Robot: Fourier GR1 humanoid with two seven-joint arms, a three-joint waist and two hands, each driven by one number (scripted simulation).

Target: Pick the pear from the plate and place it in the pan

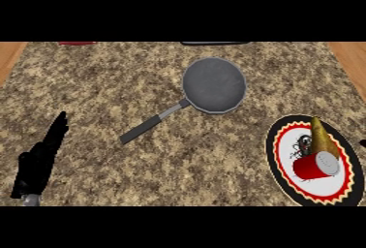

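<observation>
A grey round pan (214, 85) lies at the counter's middle back, its dark handle (146, 127) pointing toward the lower left. At the right sits a black plate (284, 145) with a red and white pattern. On it lies the pear (322, 136), tan and long, tapering toward the back. A red cup (314, 166) lies on its side just in front of the pear, touching it. My left hand (43, 155) shows at the lower left, fingers straight and pointing up, holding nothing, far from the plate. My right hand just shows at the right edge.
The speckled stone counter (107, 87) has wooden floor beyond its left and right edges. A red object (77, 43) and a dark object (214, 43) peek in at the back edge. Bare counter lies between the pan and the plate.
</observation>
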